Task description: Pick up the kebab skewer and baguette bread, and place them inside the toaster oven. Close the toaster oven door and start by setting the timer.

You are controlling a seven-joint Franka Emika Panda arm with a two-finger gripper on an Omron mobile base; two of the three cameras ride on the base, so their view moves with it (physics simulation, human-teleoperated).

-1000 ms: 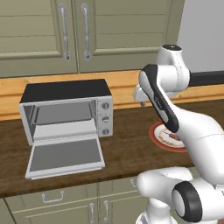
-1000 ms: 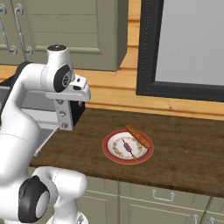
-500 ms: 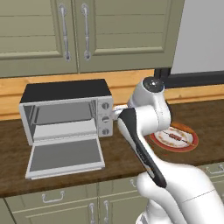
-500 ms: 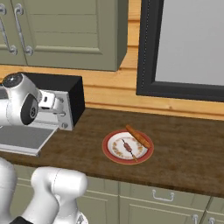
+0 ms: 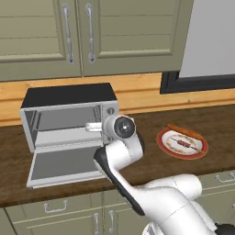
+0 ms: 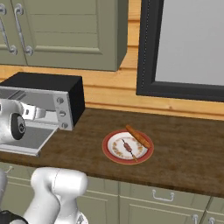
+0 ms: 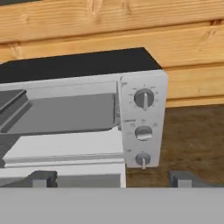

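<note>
The toaster oven stands at the counter's left, and its door lies dropped open and flat. My gripper hovers in front of the oven's right half, above the door, pointing at it. In the hand view the gripper is open, its fingertips far apart with nothing between them, facing the three knobs. On a red-rimmed plate to the right lie the baguette bread and the kebab skewer. From the right base view, the baguette lies behind the skewer.
Green wall cabinets hang above the oven. A dark-framed window sits behind the plate. The wooden counter runs on to the right, with drawers below its front edge.
The arm has swung left and down from beside the oven's right side, and the open gripper now sits in front of the oven. Oven, plate and food have not moved.
</note>
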